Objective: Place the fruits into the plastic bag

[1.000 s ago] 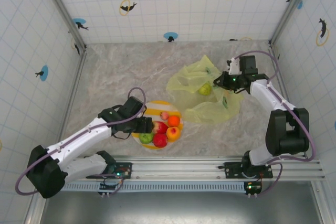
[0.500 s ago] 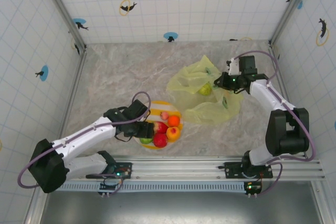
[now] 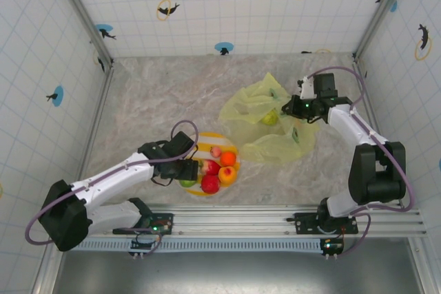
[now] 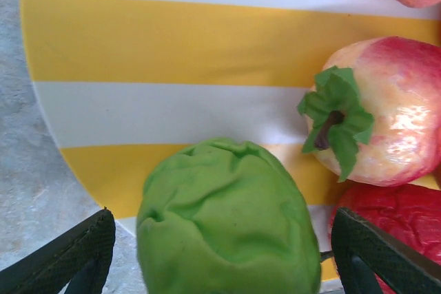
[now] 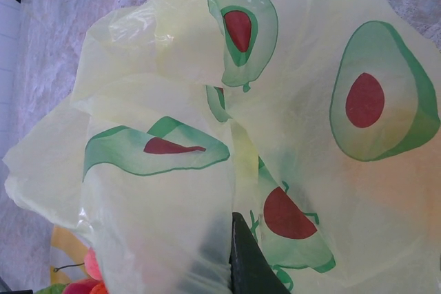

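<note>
Plate side: left fingers (image 4: 69, 256) spread wide, one on each side of a green fruit (image 4: 227, 218) on the striped plate (image 4: 172, 46). Bag side: right fingers (image 5: 248, 266) pressed together, pinching the plastic bag (image 5: 172, 101) — it lies crumpled on the counter (image 3: 158, 94), another green fruit (image 3: 269, 118) inside.

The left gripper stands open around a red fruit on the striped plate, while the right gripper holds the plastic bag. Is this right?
Wrong colour: in the left wrist view the left gripper stands open around a green fruit on the striped plate. The rest holds.
</note>
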Motion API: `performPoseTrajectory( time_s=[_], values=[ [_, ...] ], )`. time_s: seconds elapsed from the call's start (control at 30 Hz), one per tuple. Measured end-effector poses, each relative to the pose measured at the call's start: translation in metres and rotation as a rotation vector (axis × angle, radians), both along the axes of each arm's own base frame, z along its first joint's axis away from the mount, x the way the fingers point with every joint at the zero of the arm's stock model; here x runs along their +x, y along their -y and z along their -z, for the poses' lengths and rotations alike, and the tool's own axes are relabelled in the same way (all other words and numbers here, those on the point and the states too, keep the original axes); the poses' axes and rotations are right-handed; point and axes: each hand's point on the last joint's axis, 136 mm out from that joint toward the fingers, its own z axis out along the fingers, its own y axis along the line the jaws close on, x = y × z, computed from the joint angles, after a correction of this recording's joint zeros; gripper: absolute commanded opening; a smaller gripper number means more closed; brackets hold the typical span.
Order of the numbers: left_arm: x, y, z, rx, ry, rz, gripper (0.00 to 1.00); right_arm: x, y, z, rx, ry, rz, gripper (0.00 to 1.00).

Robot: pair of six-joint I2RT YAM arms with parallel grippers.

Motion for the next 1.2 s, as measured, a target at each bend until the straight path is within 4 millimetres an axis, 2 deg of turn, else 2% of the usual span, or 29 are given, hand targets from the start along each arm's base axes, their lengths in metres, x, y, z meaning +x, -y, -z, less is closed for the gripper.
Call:
performPoseTrajectory(
  time_s=[0.17,0.37,0.57,0.7,0.8,0.93,1.03,1.2],
  values=[
    [-0.005,0.001,0.006,-0.008,-0.021,0.006,0.85,0.000,0.000,0.000,-0.001,0.000,0.001,0.05],
    [-0.008,-0.004,0.015,0.025,-0.043,0.005,0.78,0.000,0.000,0.000,-0.002,0.000,0.002,0.05],
    [-0.006,-0.007,0.018,0.040,-0.035,0.002,0.61,0.000,0.000,0.000,-0.002,0.000,0.001,0.05],
    [0.004,-0.014,0.010,0.075,0.031,-0.017,0.54,0.000,0.000,0.000,-0.003,0.000,0.002,0.05],
    [0.021,-0.011,-0.013,0.054,0.131,-0.037,0.54,0.000,0.000,0.000,-0.002,-0.001,0.001,0.05],
    [0.047,0.007,-0.049,-0.046,0.271,-0.050,0.55,0.000,0.000,0.000,-0.002,-0.001,0.001,0.05],
    [0.064,0.029,-0.069,-0.138,0.345,-0.033,0.55,0.000,-0.001,0.000,-0.002,-0.001,-0.001,0.05],
    [0.095,0.086,-0.094,-0.299,0.428,0.048,0.55,-0.002,-0.005,0.000,0.000,-0.003,-0.010,0.05]
  ],
)
